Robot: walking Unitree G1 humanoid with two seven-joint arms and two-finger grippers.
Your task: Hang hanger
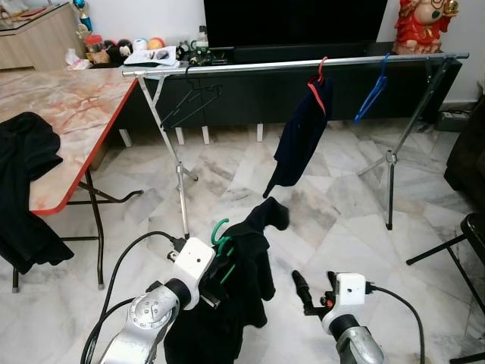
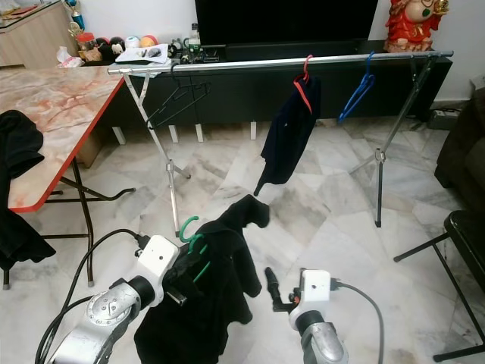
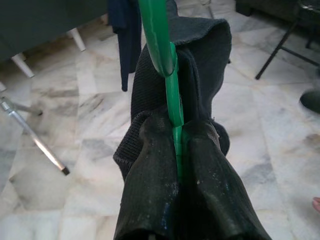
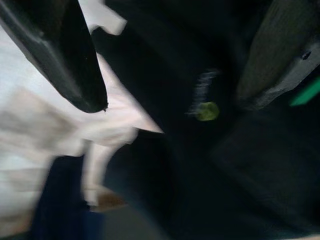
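A green hanger [image 1: 220, 241] carrying a black garment [image 1: 242, 296] hangs low in front of me. My left gripper [image 3: 177, 137] is shut on the hanger's green neck, its fingers [image 3: 150, 175] pressed against both sides. My right gripper [image 1: 314, 288] stands open just to the right of the garment, with dark cloth between its spread fingers [image 4: 75, 65] in the right wrist view. Ahead, a silver clothes rail [image 1: 265, 66] spans the room. On it hang a black hanger [image 1: 193, 102], a red hanger with a navy garment [image 1: 301, 133] and a blue hanger [image 1: 373, 95].
A marble-topped folding table [image 1: 76, 106] stands on the left with black clothing [image 1: 23, 163] draped over its edge. A dark TV cabinet [image 1: 250, 95] runs behind the rail. A black chair [image 1: 470, 235] stands at the right. Marble floor [image 1: 333, 205] lies between me and the rail.
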